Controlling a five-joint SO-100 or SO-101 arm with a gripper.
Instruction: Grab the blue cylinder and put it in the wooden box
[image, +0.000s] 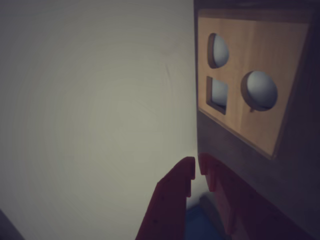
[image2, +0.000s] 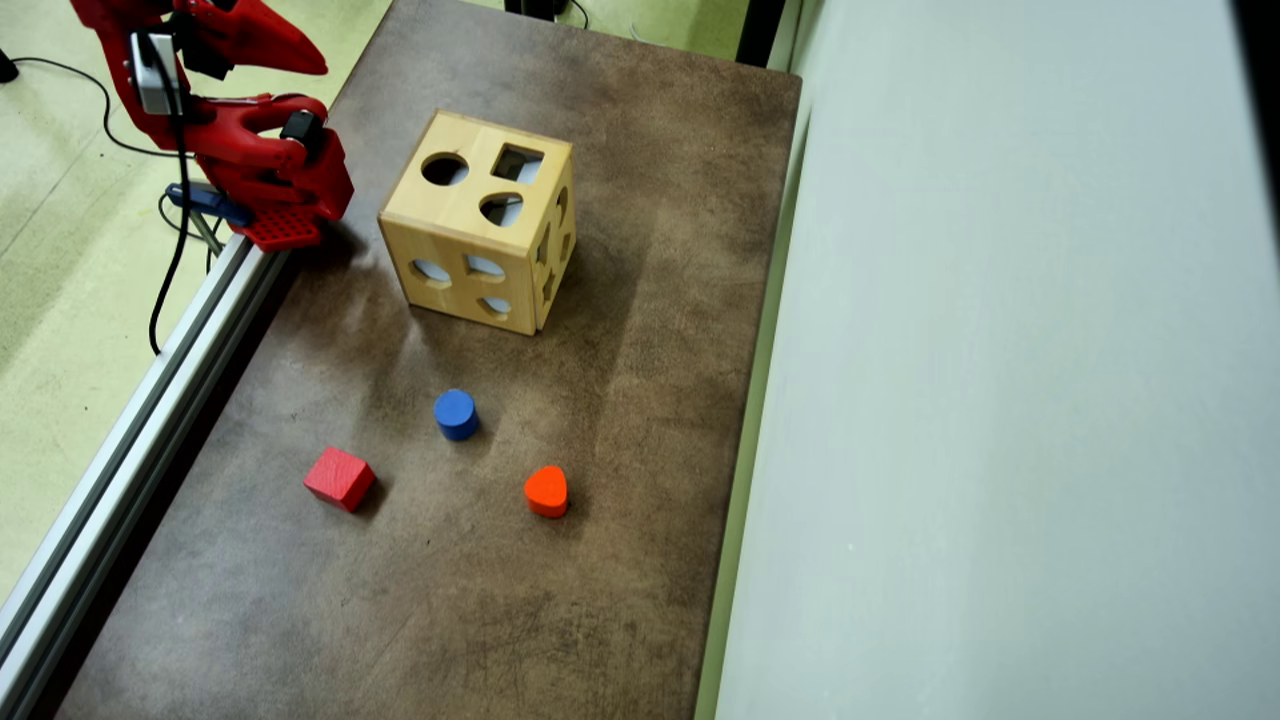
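While our red arm sat folded at the table's top-left corner in the overhead view, its gripper (image: 194, 170) showed in the wrist view with the fingertips pressed almost together and nothing between them. We saw the blue cylinder (image2: 456, 413) standing on the brown table (image2: 640, 560), well apart from the gripper and below the wooden box (image2: 478, 235). A red cube (image2: 339, 478) lay to its lower left, an orange rounded-triangle block (image2: 546, 491) to its lower right.
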